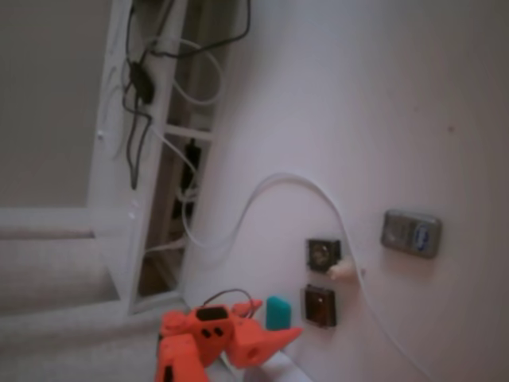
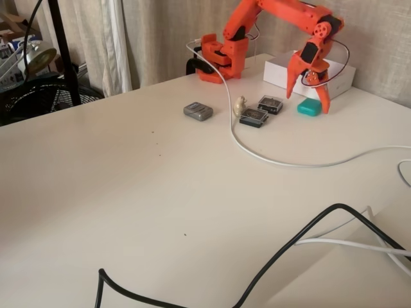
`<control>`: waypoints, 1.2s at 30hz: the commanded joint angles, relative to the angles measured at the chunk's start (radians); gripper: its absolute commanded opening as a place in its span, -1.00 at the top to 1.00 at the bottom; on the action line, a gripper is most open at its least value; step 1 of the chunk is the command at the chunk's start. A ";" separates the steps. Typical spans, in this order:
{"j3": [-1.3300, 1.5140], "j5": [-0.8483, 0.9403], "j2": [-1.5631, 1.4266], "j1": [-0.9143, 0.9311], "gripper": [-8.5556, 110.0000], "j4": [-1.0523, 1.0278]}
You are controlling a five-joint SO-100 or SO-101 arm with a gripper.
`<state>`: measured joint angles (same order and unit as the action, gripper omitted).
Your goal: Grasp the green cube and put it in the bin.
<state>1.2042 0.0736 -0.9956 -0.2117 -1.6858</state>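
The orange arm (image 2: 270,25) stood at the far edge of the white table (image 2: 128,192), bent over so that its gripper (image 2: 307,96) pointed down at the tabletop. The fingers were spread apart, one tip (image 2: 290,90) on the left of the green cube (image 2: 309,107) in a fixed view and the other tip (image 2: 323,101) just at its right side. The cube lay flat on the table between them, not lifted; whether either tip touched it could not be told.

Taking the cube as the landmark: a white box (image 2: 334,77) sat right behind it, against the curtain side of the table. Just to the cube's left in that same view lay two dark square cases (image 2: 270,104), one nearer the camera (image 2: 253,117), close together. A small pale figure (image 2: 240,104) stood just beyond those, beside a white cable (image 2: 257,151) that ran from the arm's base and curved across the table. Farther left again, well apart from the cube, lay a grey device (image 2: 198,111). A black cable (image 2: 289,244) crossed the near part of the table.

In the other fixed view the cube (image 1: 277,312) showed as a teal block just above the orange gripper (image 1: 266,344), with the cases (image 1: 320,305) beside it and the grey device (image 1: 411,232) farther off.
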 commanded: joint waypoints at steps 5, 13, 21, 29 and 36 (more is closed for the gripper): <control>-0.086 0.020 0.031 -0.025 0.04 0.037; -0.086 0.020 0.063 -0.055 0.08 0.014; -0.084 0.020 0.078 -0.072 0.20 -0.012; -0.078 0.012 0.084 -0.060 0.32 -0.055; -0.064 0.011 0.091 -0.015 0.31 -0.041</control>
<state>1.1229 0.0920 -0.9143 -0.2546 -1.7319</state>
